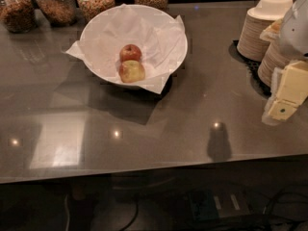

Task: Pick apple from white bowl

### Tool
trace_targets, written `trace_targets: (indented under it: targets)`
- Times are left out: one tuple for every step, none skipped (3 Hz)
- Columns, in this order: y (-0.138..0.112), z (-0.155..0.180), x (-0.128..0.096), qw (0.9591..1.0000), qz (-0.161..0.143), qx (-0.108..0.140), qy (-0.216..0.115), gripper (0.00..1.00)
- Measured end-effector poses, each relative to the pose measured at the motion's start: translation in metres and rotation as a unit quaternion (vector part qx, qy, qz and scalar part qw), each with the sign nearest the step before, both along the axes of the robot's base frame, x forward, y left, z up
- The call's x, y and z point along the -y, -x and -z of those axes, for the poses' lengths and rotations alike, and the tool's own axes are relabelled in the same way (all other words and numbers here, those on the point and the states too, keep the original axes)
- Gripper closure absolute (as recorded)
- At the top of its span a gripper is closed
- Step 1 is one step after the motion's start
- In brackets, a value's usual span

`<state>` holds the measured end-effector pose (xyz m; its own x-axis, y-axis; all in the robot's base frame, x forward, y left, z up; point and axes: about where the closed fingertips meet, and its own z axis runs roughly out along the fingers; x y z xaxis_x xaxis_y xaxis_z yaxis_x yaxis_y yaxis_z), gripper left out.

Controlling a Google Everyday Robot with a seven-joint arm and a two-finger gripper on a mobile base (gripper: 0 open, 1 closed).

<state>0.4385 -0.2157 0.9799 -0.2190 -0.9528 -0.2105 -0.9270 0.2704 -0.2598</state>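
The apple (130,52) lies in the white bowl (90,27), touching a paler apple (132,71) in front. The hand (283,108) hangs far right by stacked cream bowls (262,29) (spread or pressed together, I cannot tell).

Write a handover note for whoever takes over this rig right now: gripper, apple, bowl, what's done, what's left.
Gripper: at the right edge of the view, above the counter, beside the stacked cream bowls, far from the white bowl.
Apple: deep red, on the paper inside the white bowl, just behind the paler apple.
Done: nothing; the apple is not yet picked.
Left: reach across to the bowl, grasp the red apple, lift it out.
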Motion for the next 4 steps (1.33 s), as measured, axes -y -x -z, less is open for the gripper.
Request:
trace_targets:
  targets:
    - [0.0, 0.0, 0.0, 1.0, 0.0, 0.0, 0.0, 0.0]
    - [-0.011, -0.008, -0.014, 0.9982, -0.044, 0.041, 0.005, 0.0]
    - [-0.039, -0.031, -0.049, 0.9834, -0.138, 0.117, 0.013, 0.0]
    - [-0.065, -0.051, -0.085, 0.9571, -0.233, 0.17, 0.025, 0.0]
